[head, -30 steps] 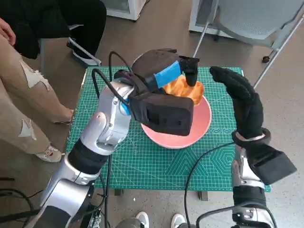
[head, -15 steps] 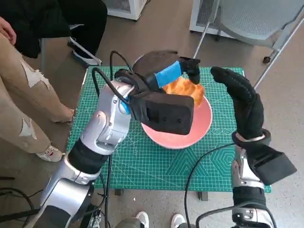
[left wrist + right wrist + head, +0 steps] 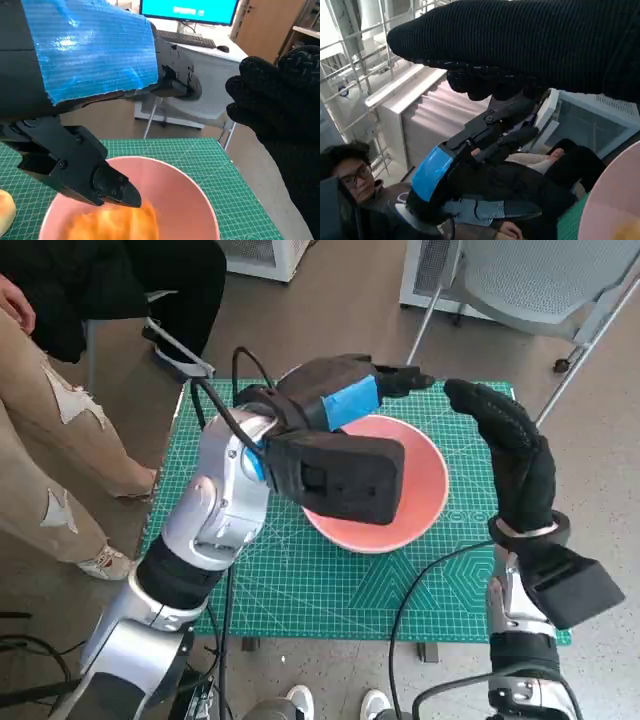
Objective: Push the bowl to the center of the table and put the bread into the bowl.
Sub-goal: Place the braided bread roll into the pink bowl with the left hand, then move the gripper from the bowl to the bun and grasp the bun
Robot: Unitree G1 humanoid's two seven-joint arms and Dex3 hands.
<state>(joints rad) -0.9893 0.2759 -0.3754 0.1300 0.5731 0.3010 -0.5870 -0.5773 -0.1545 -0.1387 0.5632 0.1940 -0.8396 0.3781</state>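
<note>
We see the golden bread (image 3: pixel 112 224) lying in the round pink bowl (image 3: pixel 420 475), just under the spread, empty fingers (image 3: pixel 107 182) of our blue-taped left hand (image 3: pixel 345 390). Our gloved right hand (image 3: pixel 505 440) stands beside the bowl, fingers extended, holding nothing.

Bread (image 3: pixel 112 225) inside pink bowl (image 3: pixel 195 197), just beneath left hand's (image 3: pixel 95 95) spread fingers (image 3: pixel 107 184).

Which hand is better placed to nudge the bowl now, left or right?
Left, probably: the right hand is beside the bowl, but higher up, while the left hand hovers above it.
</note>
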